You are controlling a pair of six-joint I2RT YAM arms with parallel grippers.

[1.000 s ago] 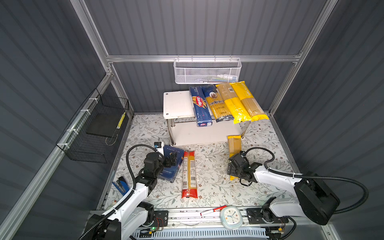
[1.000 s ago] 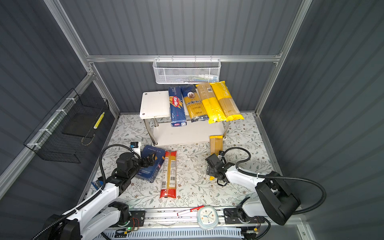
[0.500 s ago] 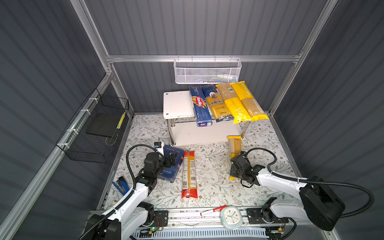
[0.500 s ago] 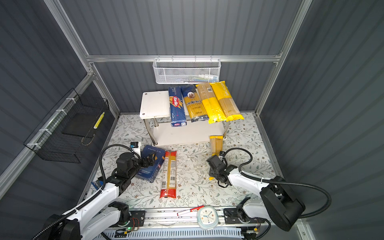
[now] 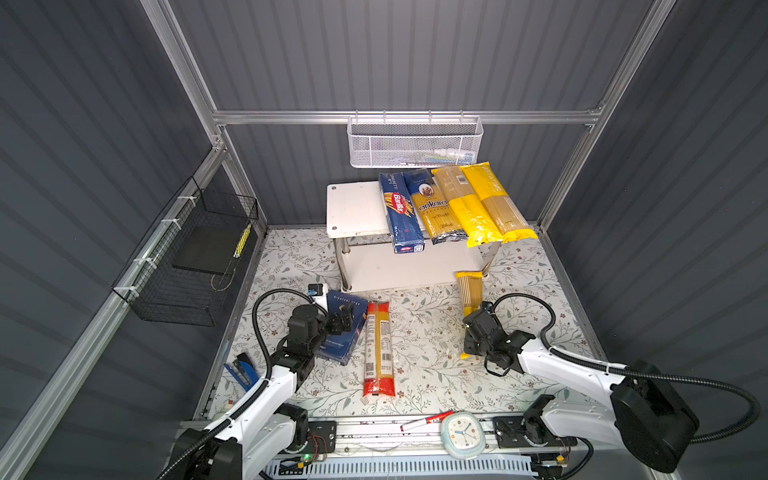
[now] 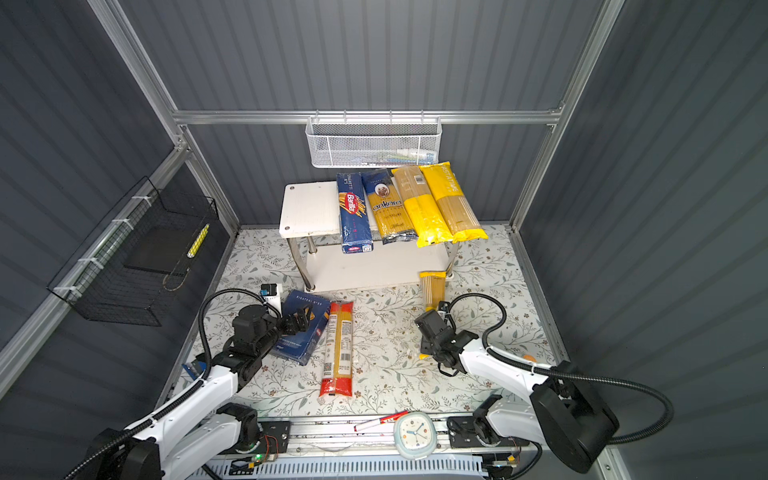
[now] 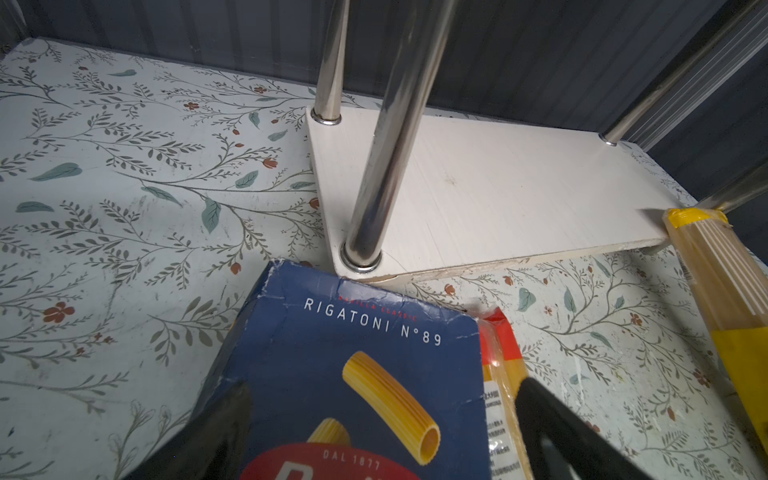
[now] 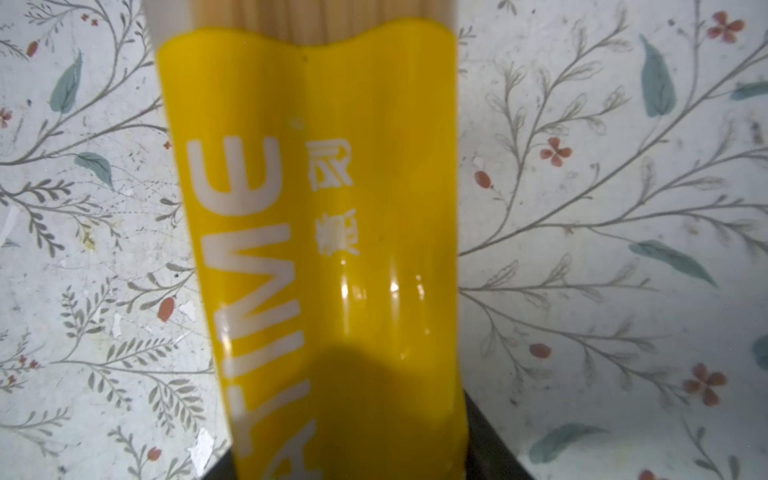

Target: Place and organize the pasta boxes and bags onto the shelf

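The shelf [image 5: 353, 208] holds the spaghetti box [image 5: 401, 216], the blue-yellow ankara bag [image 5: 436, 208] and two yellow PASTATIME bags [image 5: 465, 203] side by side on its top board. On the floor lie the rigatoni box [image 5: 338, 349], a clear red-ended bag [image 5: 377, 349] and a third PASTATIME bag [image 5: 469, 291], whose far end rests against the lower board. My left gripper [image 7: 382, 399] hovers open astride the rigatoni box [image 7: 353, 374]. Its left finger is at the box's edge and its right finger over the red-ended bag. My right gripper [image 8: 353, 457] is shut on the floor PASTATIME bag [image 8: 332, 208] near its front end.
A white mesh basket [image 5: 415, 145] hangs on the back wall above the shelf. A black wire basket [image 5: 187, 266] hangs on the left wall. A clock [image 5: 461, 430] and a red marker [image 5: 426, 419] lie on the front rail. The small white device [image 5: 318, 289] by the rigatoni box is my left wrist camera.
My right gripper has closed from wide open onto the PASTATIME bag on the floor. The left arm and the other packs have not moved.
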